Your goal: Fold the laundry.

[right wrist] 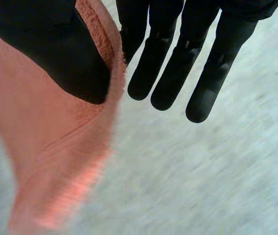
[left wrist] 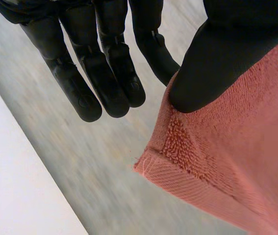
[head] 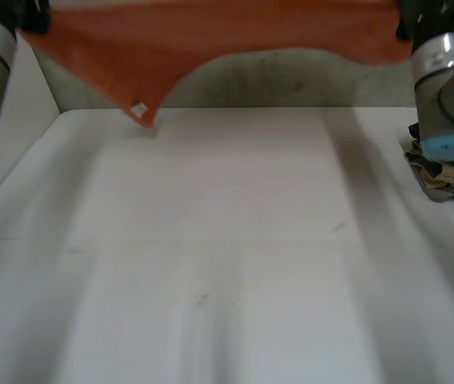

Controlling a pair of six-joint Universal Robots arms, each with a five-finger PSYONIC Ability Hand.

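An orange towel (head: 210, 32) hangs stretched in the air over the far end of the table, held at its top edge by both hands. Its lower corner, with a small white label (head: 139, 110), dangles just above the table's back edge. My left hand (left wrist: 104, 73) pinches one end of the towel (left wrist: 237, 147) under its thumb, with the other fingers straight beside the cloth. At the other end my right hand (right wrist: 178, 63) pinches the towel (right wrist: 40, 137) the same way. In the head view the left hand (head: 34, 16) and right hand (head: 407, 20) sit at the towel's two upper corners.
The white table (head: 227, 264) spreads out below the towel. A crumpled pile of dark and beige laundry (head: 451, 180) lies at the table's right edge under my right arm. A grey wall stands behind the table.
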